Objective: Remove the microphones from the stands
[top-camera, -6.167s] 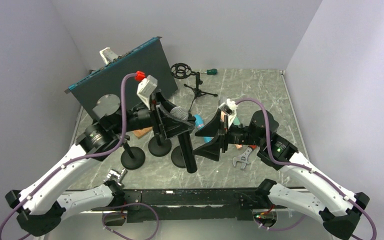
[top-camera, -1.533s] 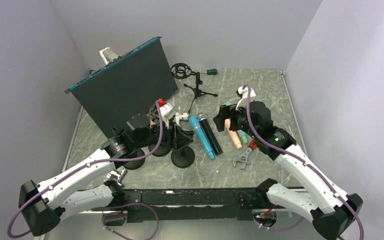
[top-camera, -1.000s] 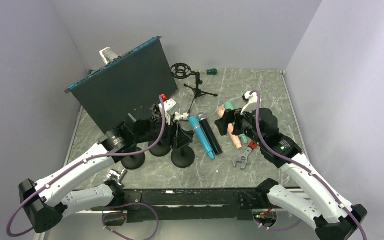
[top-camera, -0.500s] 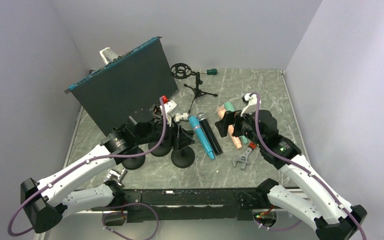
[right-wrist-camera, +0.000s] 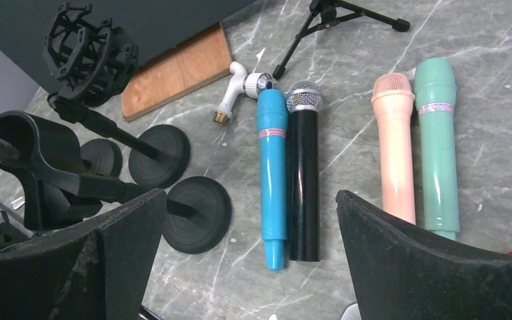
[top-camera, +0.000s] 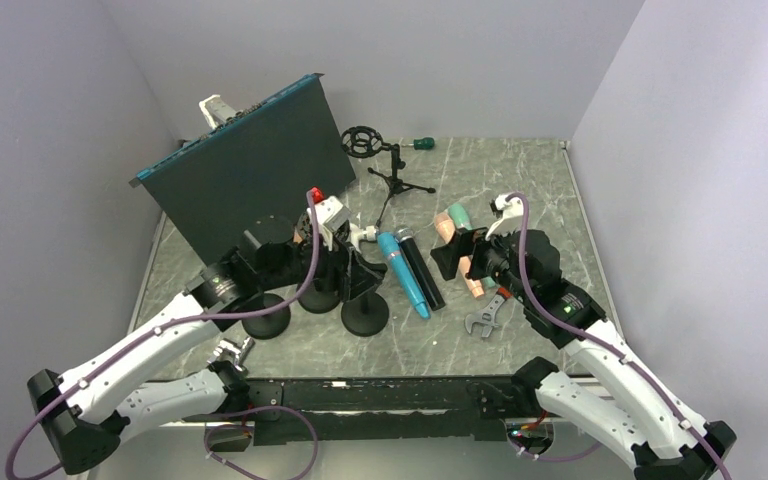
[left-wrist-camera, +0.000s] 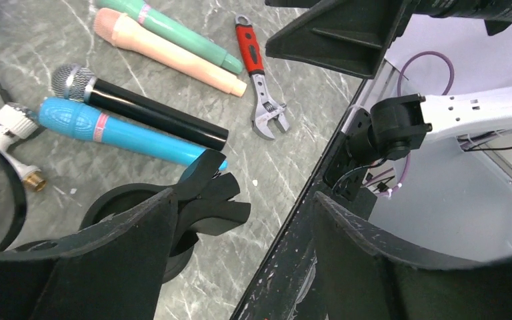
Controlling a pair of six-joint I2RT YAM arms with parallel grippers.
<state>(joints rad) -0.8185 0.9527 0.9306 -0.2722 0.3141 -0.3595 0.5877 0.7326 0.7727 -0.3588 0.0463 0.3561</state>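
Observation:
The black microphone [top-camera: 422, 271] [left-wrist-camera: 140, 113] [right-wrist-camera: 303, 180] lies flat on the table, touching a blue one [top-camera: 405, 277] [right-wrist-camera: 272, 173]. The black stand [top-camera: 365, 312] has a round base, and its clip [left-wrist-camera: 207, 200] holds nothing. My left gripper [top-camera: 350, 268] [left-wrist-camera: 243, 197] is open, with that clip just inside its left finger [left-wrist-camera: 107, 260]. My right gripper [top-camera: 457, 258] [right-wrist-camera: 250, 195] is open above the lower ends of the blue and black microphones, with nothing between its fingers.
Pink [right-wrist-camera: 393, 147] and green [right-wrist-camera: 437, 147] microphones lie right of the black one. Two more round-based stands [top-camera: 265, 315] [top-camera: 318, 295], a white fitting [top-camera: 360, 235], a red-handled wrench [top-camera: 487, 315], a tripod with shock mount [top-camera: 365, 142] and a leaning dark board [top-camera: 250, 170] surround them.
The left gripper has opened wider beside the stand's clip and shifted slightly. The right arm has drawn back a little toward the right. The black microphone, held upright earlier, lies on the table.

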